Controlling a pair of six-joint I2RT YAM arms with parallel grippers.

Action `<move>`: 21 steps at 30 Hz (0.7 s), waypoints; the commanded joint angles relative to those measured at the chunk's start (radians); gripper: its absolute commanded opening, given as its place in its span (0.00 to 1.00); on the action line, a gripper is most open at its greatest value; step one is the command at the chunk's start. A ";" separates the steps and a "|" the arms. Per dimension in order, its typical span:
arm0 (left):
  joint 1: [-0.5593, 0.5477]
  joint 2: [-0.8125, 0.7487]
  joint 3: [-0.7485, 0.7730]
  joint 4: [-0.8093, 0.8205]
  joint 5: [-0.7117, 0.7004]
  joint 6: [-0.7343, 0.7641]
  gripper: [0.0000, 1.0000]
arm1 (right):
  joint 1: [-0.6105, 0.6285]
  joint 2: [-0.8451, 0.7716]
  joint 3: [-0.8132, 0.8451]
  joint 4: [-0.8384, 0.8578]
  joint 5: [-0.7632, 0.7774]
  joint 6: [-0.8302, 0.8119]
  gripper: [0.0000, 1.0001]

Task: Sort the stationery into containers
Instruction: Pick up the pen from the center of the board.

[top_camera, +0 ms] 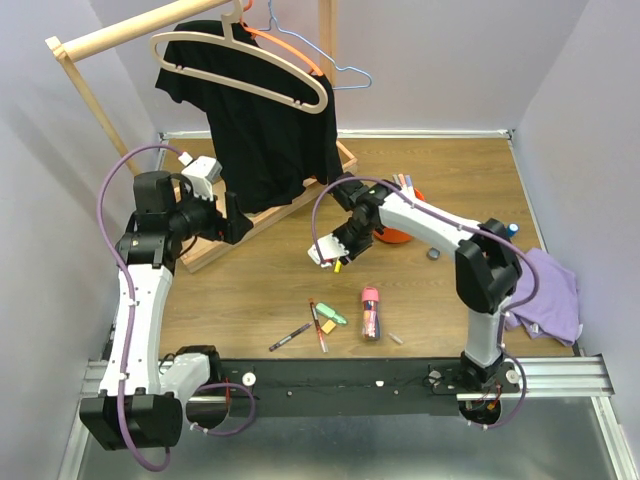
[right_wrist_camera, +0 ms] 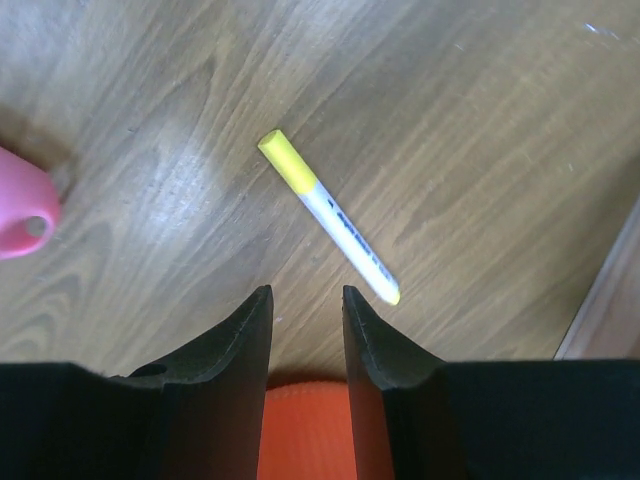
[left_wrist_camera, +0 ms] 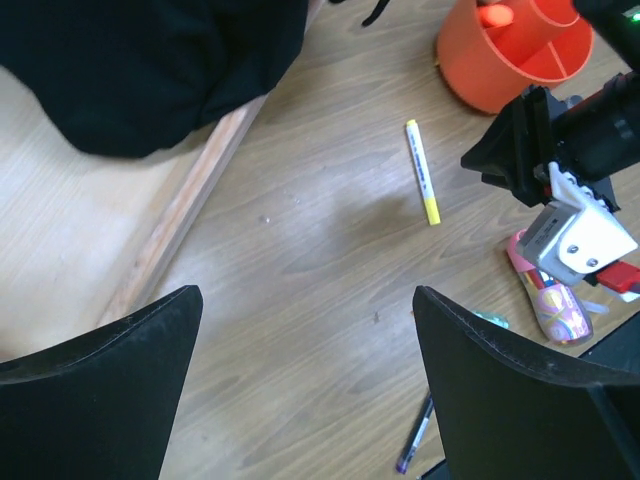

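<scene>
One yellow-capped marker lies flat on the wooden bench, near the middle of the top view. It is apart from the one orange organiser, which stands to its right. The right fingers hang above the marker, a little parted and holding nothing. The left fingers are spread wide and empty. At the lower middle lie two pens, one green highlighter and one pink tube. Pale purple walls stand around.
</scene>
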 commanded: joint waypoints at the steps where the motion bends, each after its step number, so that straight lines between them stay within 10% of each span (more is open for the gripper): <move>1: 0.035 -0.049 -0.020 -0.062 -0.027 -0.006 0.95 | 0.018 0.094 0.051 -0.027 0.050 -0.220 0.41; 21: 0.066 0.020 -0.014 -0.077 -0.009 0.003 0.96 | 0.024 0.354 0.178 -0.090 0.078 -0.320 0.38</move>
